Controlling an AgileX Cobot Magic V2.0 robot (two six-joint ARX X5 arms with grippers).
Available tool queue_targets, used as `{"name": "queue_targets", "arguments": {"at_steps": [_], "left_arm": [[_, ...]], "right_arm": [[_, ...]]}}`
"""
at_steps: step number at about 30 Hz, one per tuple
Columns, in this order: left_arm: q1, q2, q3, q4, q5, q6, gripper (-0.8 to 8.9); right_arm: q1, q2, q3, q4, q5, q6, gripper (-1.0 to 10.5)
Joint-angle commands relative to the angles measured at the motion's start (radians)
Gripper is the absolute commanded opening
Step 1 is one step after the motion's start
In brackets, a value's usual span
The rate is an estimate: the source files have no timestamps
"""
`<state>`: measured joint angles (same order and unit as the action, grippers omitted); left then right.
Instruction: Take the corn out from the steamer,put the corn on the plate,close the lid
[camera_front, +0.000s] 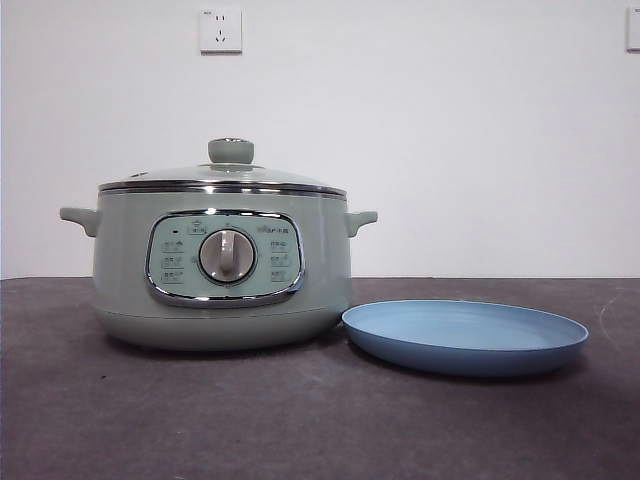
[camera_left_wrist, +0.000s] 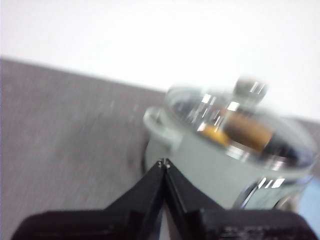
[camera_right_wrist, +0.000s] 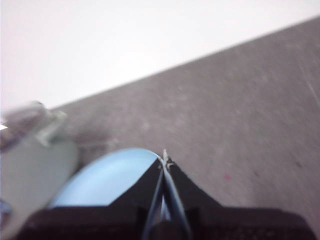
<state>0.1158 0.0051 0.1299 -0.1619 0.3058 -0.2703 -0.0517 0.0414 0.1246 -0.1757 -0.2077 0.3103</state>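
Both my left fingers and right fingers are pressed closed on nothing, so the left must open wide and drop squarely over the lid knob.

Even soft light, wrist views blurred

Both wrist views motion-blurred. Corn seen only as smear through lid. Steamer cut by frame edge.

The lid sits on the steamer. The plate lies just beside it, at 3 o'clock.
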Motion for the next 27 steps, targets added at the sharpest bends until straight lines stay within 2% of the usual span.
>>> {"name": "queue_targets", "arguments": {"at_steps": [1, 5, 10, 14, 19, 24, 27], "left_arm": [[0.003, 0.005, 0.054, 0.009, 0.016, -0.044, -0.06], [0.003, 0.035, 0.152, -0.036, 0.031, -0.044, -0.06], [0.003, 0.118, 0.282, -0.101, 0.137, -0.040, -0.06], [0.003, 0.209, 0.385, -0.154, 0.229, -0.026, -0.06], [0.003, 0.343, 0.521, -0.248, 0.361, 0.024, -0.06], [0.003, 0.458, 0.642, -0.383, 0.430, 0.111, -0.06], [0.002, 0.516, 0.710, -0.489, 0.433, 0.177, -0.06]], "right_arm": [[0.002, 0.042, 0.066, 0.013, -0.032, 0.018, -0.1], [0.002, 0.143, 0.179, 0.009, -0.098, 0.013, -0.1], [0.003, 0.310, 0.358, -0.065, -0.211, -0.023, -0.1], [0.003, 0.450, 0.522, -0.203, -0.312, -0.117, -0.1], [0.011, 0.628, 0.735, -0.426, -0.425, -0.292, -0.1], [0.048, 0.757, 0.890, -0.608, -0.480, -0.393, -0.1], [0.087, 0.811, 0.955, -0.706, -0.492, -0.436, -0.1]]}}
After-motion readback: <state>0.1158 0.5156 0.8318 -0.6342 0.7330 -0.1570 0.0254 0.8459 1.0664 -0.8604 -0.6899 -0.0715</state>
